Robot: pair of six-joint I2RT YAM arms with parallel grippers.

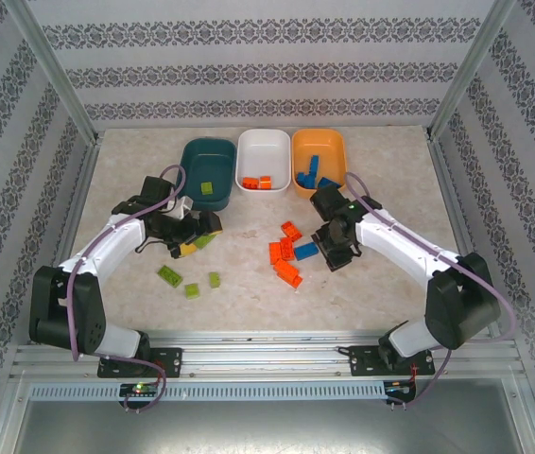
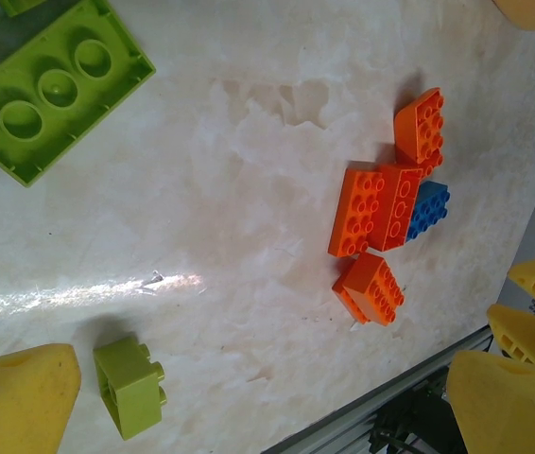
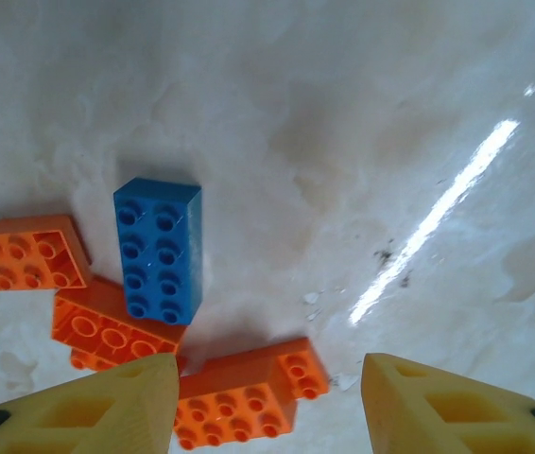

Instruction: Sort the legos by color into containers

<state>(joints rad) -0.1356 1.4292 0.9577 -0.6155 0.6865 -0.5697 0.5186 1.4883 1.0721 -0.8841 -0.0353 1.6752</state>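
Lego [image 3: 158,251], blue, just beyond right jaws

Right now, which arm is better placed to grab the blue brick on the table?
Right. The right claw, open, hovers close beside the blue brick; the left claw is off over the green bricks.

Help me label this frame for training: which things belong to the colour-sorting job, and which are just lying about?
Belong to the job:
green legos, orange legos, blue lego, all loose on the table
teal bin, white bin, orange bin

Just surroundings:
patterned walls
metal rail at the front
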